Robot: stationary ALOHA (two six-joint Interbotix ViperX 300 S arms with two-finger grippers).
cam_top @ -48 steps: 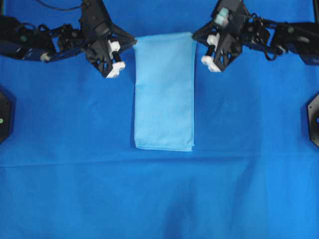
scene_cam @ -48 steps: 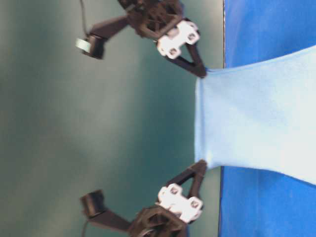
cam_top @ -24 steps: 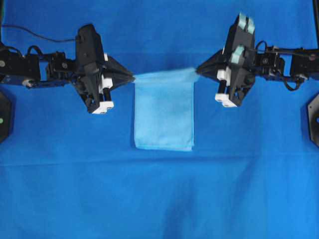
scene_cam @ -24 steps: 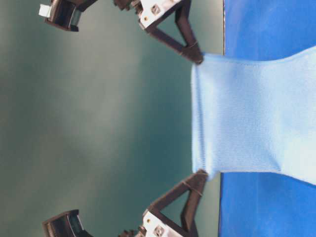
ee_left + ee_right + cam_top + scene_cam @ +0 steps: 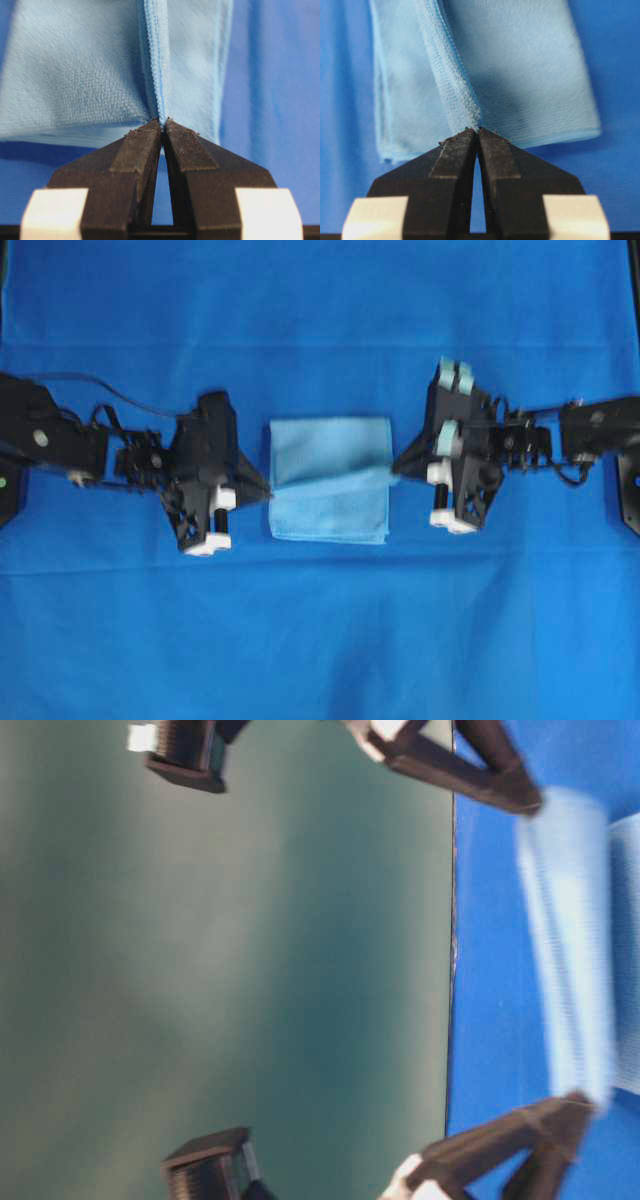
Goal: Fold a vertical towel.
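Observation:
The light sky-blue towel (image 5: 330, 480) lies in the middle of the table, its far end doubled over toward the near edge. My left gripper (image 5: 268, 490) is shut on the towel's left corner, and the stitched edge (image 5: 159, 100) runs straight into its tips (image 5: 163, 121). On the other side my right gripper (image 5: 396, 470) is shut on the right corner, a bunched edge (image 5: 465, 107) pinched at its tips (image 5: 477, 130). The held edge spans the towel at mid-length, slightly lifted. In the table-level view the towel (image 5: 570, 950) is blurred between both black grippers.
The royal-blue table cloth (image 5: 320, 640) covers the whole surface. Black arm bases sit at the left edge (image 5: 8, 480) and right edge (image 5: 628, 480). A dark green wall (image 5: 220, 960) fills the table-level view's left side.
Both grippers carried the towel's far edge from the top of the table toward the near edge, doubling the towel over itself. The long vertical strip is now a shorter, squarish shape.

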